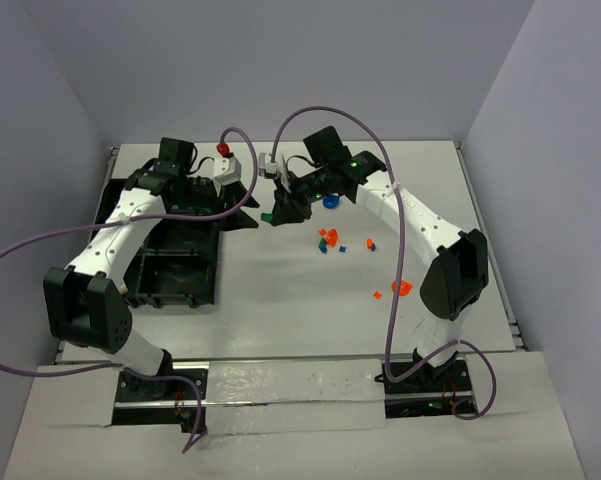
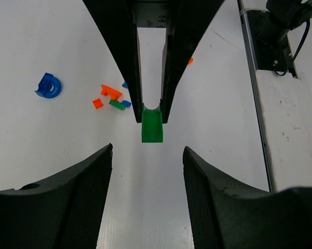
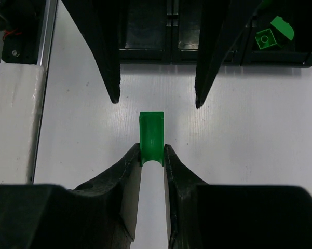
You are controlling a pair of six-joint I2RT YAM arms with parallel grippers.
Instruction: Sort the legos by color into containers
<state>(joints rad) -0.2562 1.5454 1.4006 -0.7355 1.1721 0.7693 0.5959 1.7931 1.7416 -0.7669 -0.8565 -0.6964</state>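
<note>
My right gripper (image 3: 151,155) is shut on a green arched lego (image 3: 151,136) and holds it high above the white table, right of the black compartment tray (image 1: 218,268). In the top view the green lego (image 1: 267,215) sits at the right gripper's (image 1: 275,212) tips. My left gripper (image 2: 148,155) is open and empty and faces the right one head-on. The green lego (image 2: 152,124) lies a short way beyond its fingertips. In the top view the left gripper (image 1: 248,200) is close to the left of the green lego. Two green bricks (image 3: 270,32) lie in one tray compartment.
Loose legos lie on the table to the right: a blue ring piece (image 1: 330,200), a cluster of orange, blue and green bricks (image 1: 329,240), and orange pieces (image 1: 400,288) further forward. A small red thing (image 1: 223,149) is at the back. Purple cables loop over both arms.
</note>
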